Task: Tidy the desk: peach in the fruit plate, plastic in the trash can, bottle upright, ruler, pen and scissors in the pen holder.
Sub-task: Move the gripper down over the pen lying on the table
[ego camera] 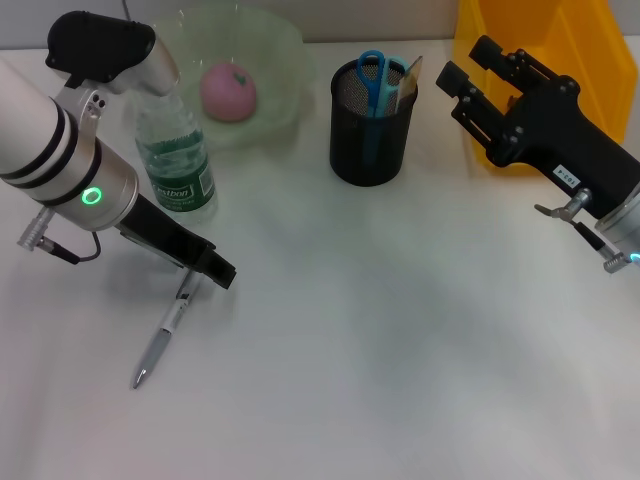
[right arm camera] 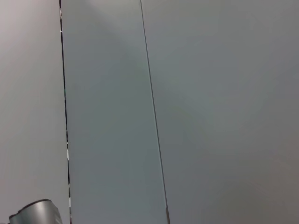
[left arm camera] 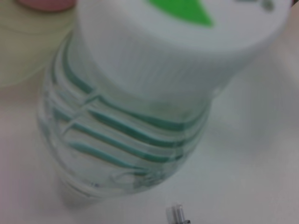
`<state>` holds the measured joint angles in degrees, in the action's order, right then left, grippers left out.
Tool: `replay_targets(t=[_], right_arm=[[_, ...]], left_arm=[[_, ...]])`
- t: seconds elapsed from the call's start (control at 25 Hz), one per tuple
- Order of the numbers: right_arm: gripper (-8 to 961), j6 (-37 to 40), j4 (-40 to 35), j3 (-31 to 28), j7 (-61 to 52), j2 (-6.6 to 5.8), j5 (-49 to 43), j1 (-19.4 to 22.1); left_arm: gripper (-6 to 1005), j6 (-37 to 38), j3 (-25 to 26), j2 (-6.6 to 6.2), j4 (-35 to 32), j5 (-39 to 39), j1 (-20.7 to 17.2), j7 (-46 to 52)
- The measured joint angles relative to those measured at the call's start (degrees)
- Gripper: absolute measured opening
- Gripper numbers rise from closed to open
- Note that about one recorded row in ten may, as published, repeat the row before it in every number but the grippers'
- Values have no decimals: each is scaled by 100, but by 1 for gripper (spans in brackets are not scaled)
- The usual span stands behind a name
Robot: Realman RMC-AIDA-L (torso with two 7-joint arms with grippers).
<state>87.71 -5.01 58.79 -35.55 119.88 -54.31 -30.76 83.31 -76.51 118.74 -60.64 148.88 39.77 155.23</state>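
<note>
Left gripper (ego camera: pixel 205 268) is lowered over the pen (ego camera: pixel 165 332); whether it is open cannot be told.
The upright bottle (ego camera: pixel 176 158), near at twelve o'clock, could be toppled; right gripper (ego camera: pixel 472 78) is held open.

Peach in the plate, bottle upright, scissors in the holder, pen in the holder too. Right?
Not quite: the pen is not in the holder. The head view shows it lying on the desk with the left gripper at its upper end. The rest holds: peach in the plate, bottle upright, scissors in the holder.
</note>
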Motion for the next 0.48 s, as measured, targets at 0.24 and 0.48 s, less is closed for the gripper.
replay_targets(t=[0.24, 0.48], right_arm=[[504, -50, 0, 0, -33, 0, 0, -17], [503, -61, 4, 0, -39, 0, 0, -18]], left_arm=[[628, 72, -1, -1, 5, 1, 71, 2], [626, 81, -4, 3, 18, 107, 117, 4]])
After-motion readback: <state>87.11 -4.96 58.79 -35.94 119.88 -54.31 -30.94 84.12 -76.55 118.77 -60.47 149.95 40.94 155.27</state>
